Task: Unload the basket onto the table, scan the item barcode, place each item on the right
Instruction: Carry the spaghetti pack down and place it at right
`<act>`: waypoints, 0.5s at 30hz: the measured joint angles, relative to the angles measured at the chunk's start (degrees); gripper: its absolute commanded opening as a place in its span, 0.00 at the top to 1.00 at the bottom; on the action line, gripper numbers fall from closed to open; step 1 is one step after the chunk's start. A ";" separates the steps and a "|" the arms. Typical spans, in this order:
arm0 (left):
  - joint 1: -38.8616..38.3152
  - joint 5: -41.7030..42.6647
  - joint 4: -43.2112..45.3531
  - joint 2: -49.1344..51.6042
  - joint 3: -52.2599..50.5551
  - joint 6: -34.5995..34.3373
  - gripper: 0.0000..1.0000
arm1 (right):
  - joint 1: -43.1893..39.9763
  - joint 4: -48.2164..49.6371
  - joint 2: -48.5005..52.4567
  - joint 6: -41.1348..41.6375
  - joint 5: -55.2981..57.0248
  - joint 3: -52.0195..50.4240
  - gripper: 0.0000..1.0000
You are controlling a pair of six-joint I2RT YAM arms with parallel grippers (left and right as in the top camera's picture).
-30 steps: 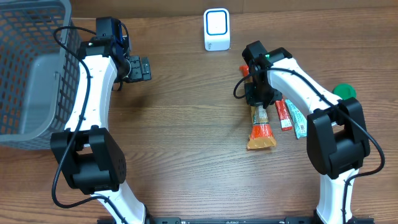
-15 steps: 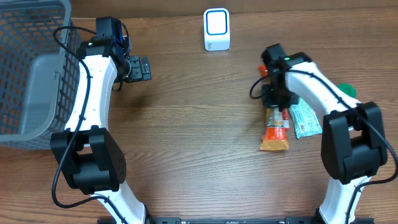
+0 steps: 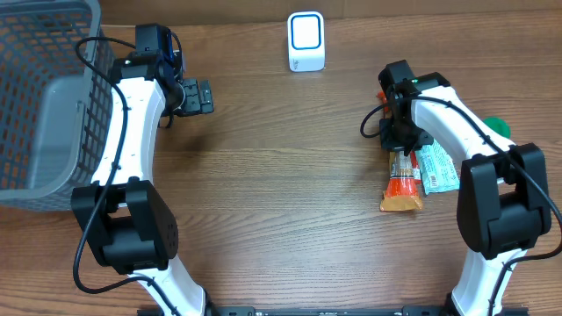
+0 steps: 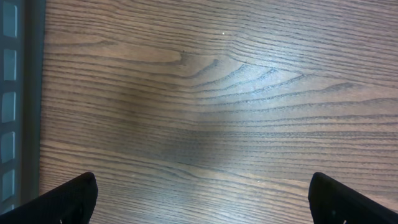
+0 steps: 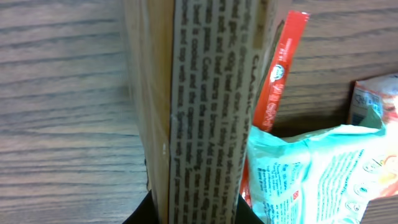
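Right wrist, snack packet (image 5: 211, 93), fine black print

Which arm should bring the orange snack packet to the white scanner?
Right. Its tool grips the orange snack packet, and it is the nearer arm to the white scanner. The left tool is open and empty, over by the basket.

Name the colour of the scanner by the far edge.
The scanner is white with a blue-ringed face; overhead view.

The basket (image 3: 35, 53) lies left, scanner (image 3: 306, 41) at back, snack packet (image 3: 402, 186) right.
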 measured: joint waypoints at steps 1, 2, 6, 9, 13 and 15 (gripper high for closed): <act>0.00 0.00 0.00 0.00 0.00 0.00 0.00 | 0.35 0.04 0.00 -0.39 -0.04 -0.02 0.96; -0.02 0.00 0.00 0.00 0.00 0.00 0.00 | 0.85 -0.04 0.00 -0.74 -0.11 -0.04 0.96; 0.00 0.00 0.00 0.00 0.00 0.00 0.00 | 3.04 -0.28 -0.04 -0.98 -0.72 -0.07 0.96; 0.00 0.00 0.00 0.00 0.00 0.00 0.00 | 4.24 -0.24 -0.13 -1.03 -2.75 -0.15 0.96; 0.00 0.00 0.00 0.00 0.00 0.00 0.00 | 4.31 -0.24 -0.22 -1.01 -5.31 -0.22 0.79; 0.00 0.00 0.00 0.00 0.00 0.00 0.00 | 4.20 -0.24 -0.22 -1.22 -6.21 -0.24 0.48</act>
